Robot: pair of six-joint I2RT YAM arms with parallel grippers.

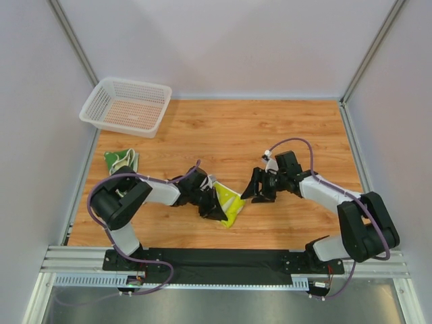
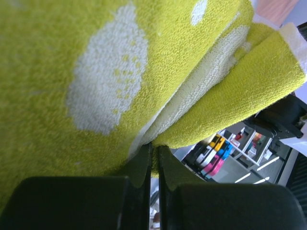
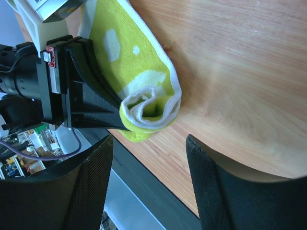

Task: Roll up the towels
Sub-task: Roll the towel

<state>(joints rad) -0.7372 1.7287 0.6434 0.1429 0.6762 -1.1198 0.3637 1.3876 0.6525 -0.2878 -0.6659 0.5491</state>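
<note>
The bright yellow-green towel (image 1: 231,204) lies partly rolled on the wooden table between the arms. My left gripper (image 1: 214,206) is shut on its edge; in the left wrist view the towel (image 2: 120,72) fills the frame above the closed fingertips (image 2: 142,163). In the right wrist view the roll's open end (image 3: 148,108) shows beside the left gripper. My right gripper (image 1: 256,192) is open and empty, just right of the roll, not touching it; it also shows in the right wrist view (image 3: 148,158). A cream and green patterned towel (image 1: 122,160) lies crumpled at the left.
A white mesh basket (image 1: 126,105) stands at the back left corner. The table (image 1: 270,135) is walled on left, back and right. The black base rail (image 1: 216,260) runs along the near edge.
</note>
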